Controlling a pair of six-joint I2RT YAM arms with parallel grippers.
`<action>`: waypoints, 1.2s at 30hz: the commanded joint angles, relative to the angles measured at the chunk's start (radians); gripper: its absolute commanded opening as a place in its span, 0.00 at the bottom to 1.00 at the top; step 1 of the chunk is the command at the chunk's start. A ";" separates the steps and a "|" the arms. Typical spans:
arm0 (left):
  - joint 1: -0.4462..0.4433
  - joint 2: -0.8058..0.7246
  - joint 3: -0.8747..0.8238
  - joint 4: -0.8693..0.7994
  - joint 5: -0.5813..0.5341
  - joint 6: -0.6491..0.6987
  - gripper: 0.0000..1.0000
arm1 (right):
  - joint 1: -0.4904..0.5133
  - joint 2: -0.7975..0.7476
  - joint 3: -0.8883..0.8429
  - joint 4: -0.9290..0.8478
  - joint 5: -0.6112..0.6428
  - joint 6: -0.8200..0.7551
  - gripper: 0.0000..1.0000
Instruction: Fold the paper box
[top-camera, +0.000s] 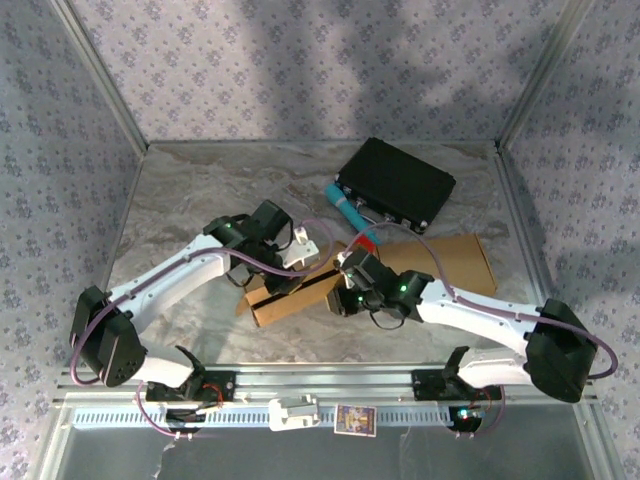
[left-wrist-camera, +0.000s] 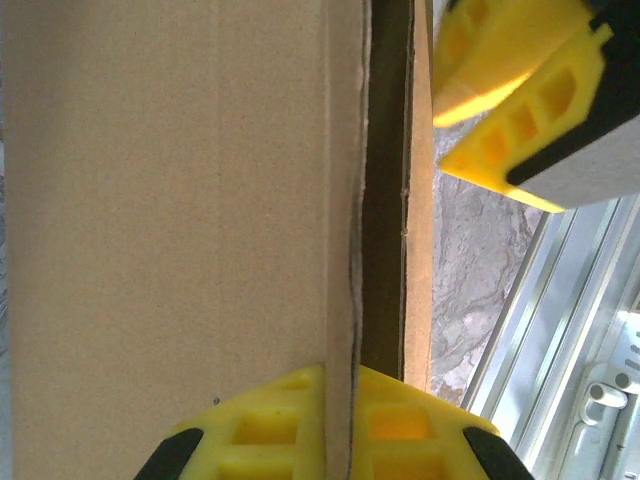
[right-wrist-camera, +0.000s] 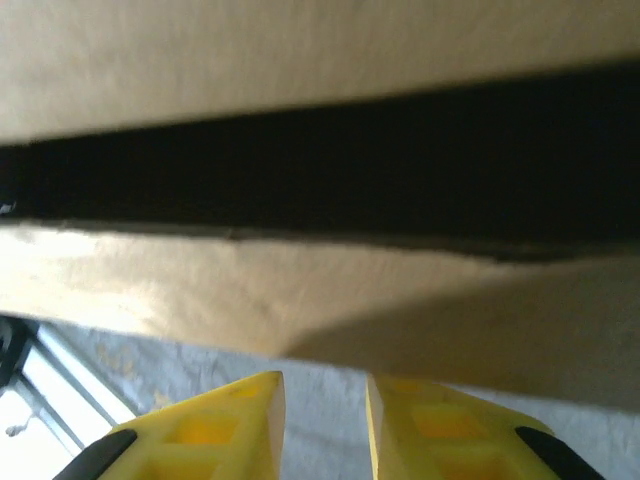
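The paper box (top-camera: 290, 300) lies half-folded at the middle of the tabletop (top-camera: 200, 200). It sits directly beneath the left pincer (top-camera: 283, 272) and just beyond the right pincer (top-camera: 338, 298), which faces its near side.

From the left wrist, the left pincer (left-wrist-camera: 340, 378) straddles the thin upright edge of one box (left-wrist-camera: 180, 220) wall. A broad brown panel spreads to its left. A dark slot and a second wall stand to its right. Just past that second wall, up and to the right, are the yellow fingers (left-wrist-camera: 510, 120) of the right pincer, over bare tabletop (left-wrist-camera: 470, 270).

From the right wrist, the box (right-wrist-camera: 300, 270) lies straight ahead of the right pincer (right-wrist-camera: 325, 380). A dark slot runs between an upper panel and a lower, creased one.

A flat cardboard panel (top-camera: 450, 262) stretches away behind the right pincer. Beyond both pincers sits a black case (top-camera: 395, 183), and a teal pen-like tool (top-camera: 347, 210) lies between it and the box. A small card (top-camera: 355, 418) rests on the near rail, well to the near side of both pincers. The two pincers crowd the same stretch of the box, close to each other.

The left pincer is clamped tight on the box wall, with the cardboard edge pinched between its fingers. The right pincer's fingers stand a narrow gap apart with nothing between them. Whether their tips touch the cardboard I cannot tell.
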 joint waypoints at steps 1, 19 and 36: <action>0.027 0.027 0.018 -0.036 0.070 -0.014 0.00 | 0.000 -0.016 -0.036 0.230 0.106 -0.063 0.29; 0.171 0.017 0.034 -0.027 0.140 -0.023 0.51 | -0.095 0.204 0.142 0.422 0.023 -0.077 0.24; 0.051 0.036 -0.119 0.101 0.012 -0.171 0.54 | -0.406 -0.154 0.071 0.005 -0.043 0.045 0.31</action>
